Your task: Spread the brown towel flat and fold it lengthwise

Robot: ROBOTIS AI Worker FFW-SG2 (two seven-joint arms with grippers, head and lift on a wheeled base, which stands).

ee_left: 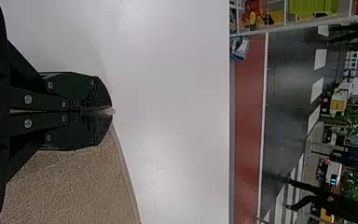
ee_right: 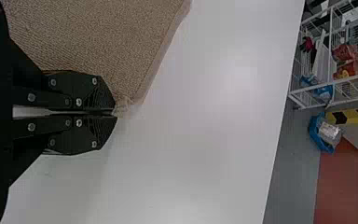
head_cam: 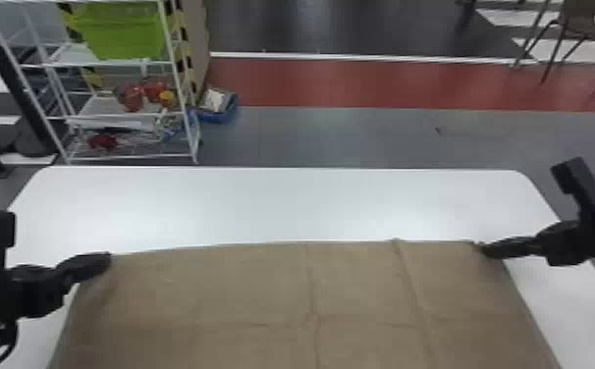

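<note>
The brown towel (head_cam: 262,289) lies spread over the white tabletop (head_cam: 262,203), its far corners pinched between the closed fingers of the left end effector (ee_left: 113,111) and the right end effector (ee_right: 116,113). It looks light, limp and slightly coarse, unlikely to be harmed by a firm pinch but apt to sag or wrinkle between two holds, as the creases across its middle suggest. These hemmed corners seem the right places to grip, with both sides best moved together under gentle tension so the fold comes out even.
</note>
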